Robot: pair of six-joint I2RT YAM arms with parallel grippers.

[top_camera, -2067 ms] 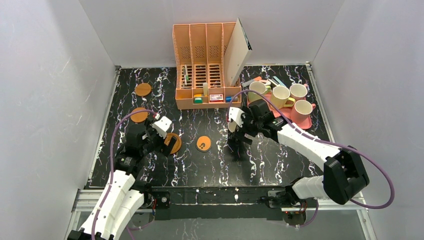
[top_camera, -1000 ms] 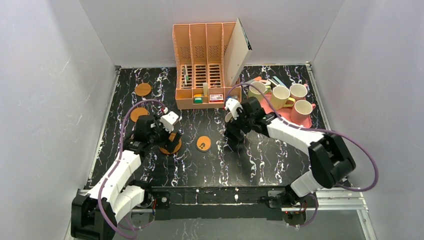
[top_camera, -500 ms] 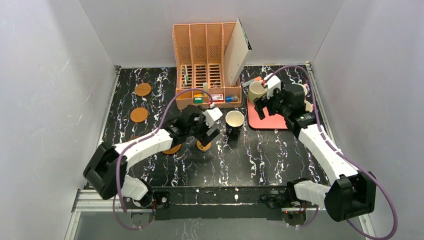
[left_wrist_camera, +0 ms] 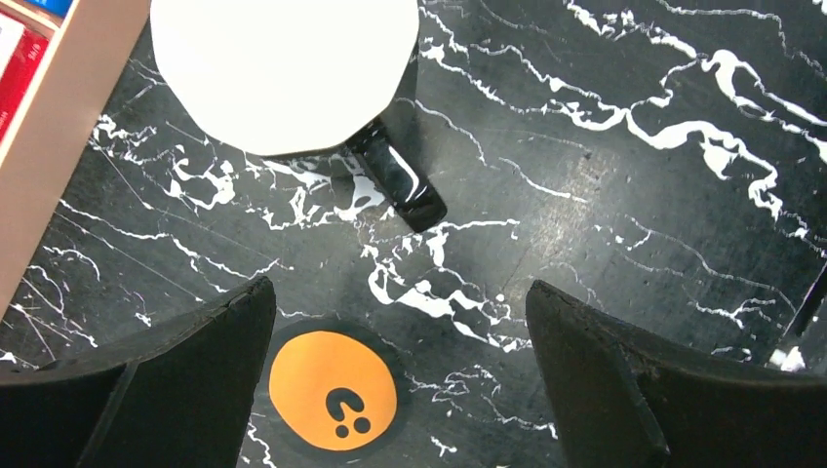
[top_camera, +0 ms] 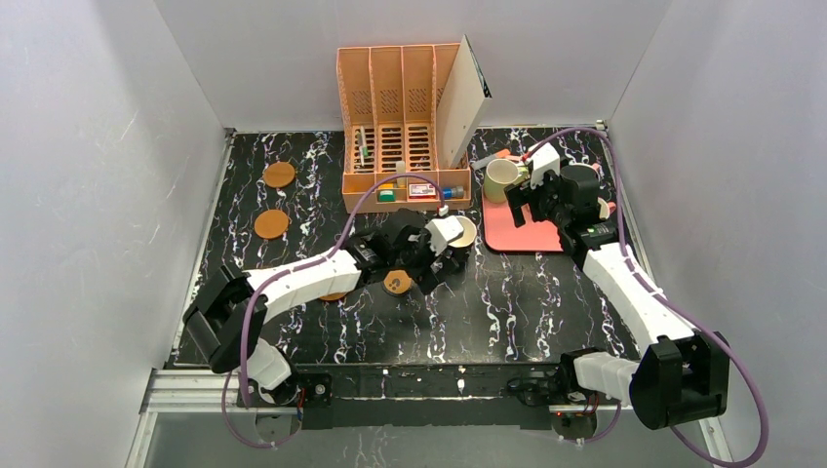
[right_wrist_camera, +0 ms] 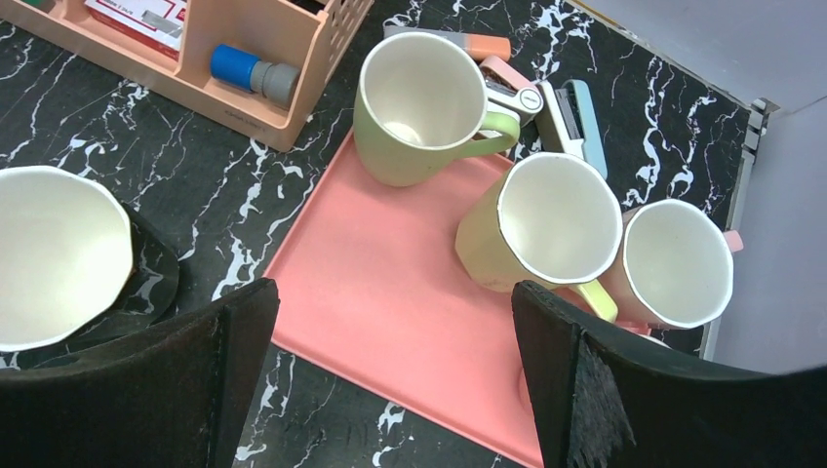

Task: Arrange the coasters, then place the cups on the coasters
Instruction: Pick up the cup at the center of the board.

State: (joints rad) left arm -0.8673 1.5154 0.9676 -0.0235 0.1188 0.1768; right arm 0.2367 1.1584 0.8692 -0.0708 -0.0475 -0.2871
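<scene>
The black cup (top_camera: pixel 460 232) stands upright mid-table, its cream inside showing (left_wrist_camera: pixel 283 68). My left gripper (top_camera: pixel 432 265) (left_wrist_camera: pixel 400 292) hovers open just short of it, holding nothing. The orange coaster with dark marks (left_wrist_camera: pixel 332 390) (top_camera: pixel 396 282) lies by the left finger. Two plain orange-brown coasters (top_camera: pixel 280 175) (top_camera: pixel 271 223) lie far left. The left arm partly hides the ringed wooden coaster (top_camera: pixel 336 292). My right gripper (top_camera: pixel 531 210) (right_wrist_camera: pixel 392 292) hangs open and empty over the pink tray (right_wrist_camera: pixel 390 273). The olive green cup (right_wrist_camera: pixel 419 107), yellow cup (right_wrist_camera: pixel 546 229) and pink cup (right_wrist_camera: pixel 673 263) stand there.
An orange desk organiser (top_camera: pixel 400 127) with a white board leaning on it stands at the back centre. A stapler and markers (right_wrist_camera: pixel 546 97) lie behind the tray. White walls close in the left, right and back sides.
The right gripper has left the black cup standing mid-table and drawn back over the pink tray. The left arm has swung from the ringed coaster rightward to beside the black cup.
</scene>
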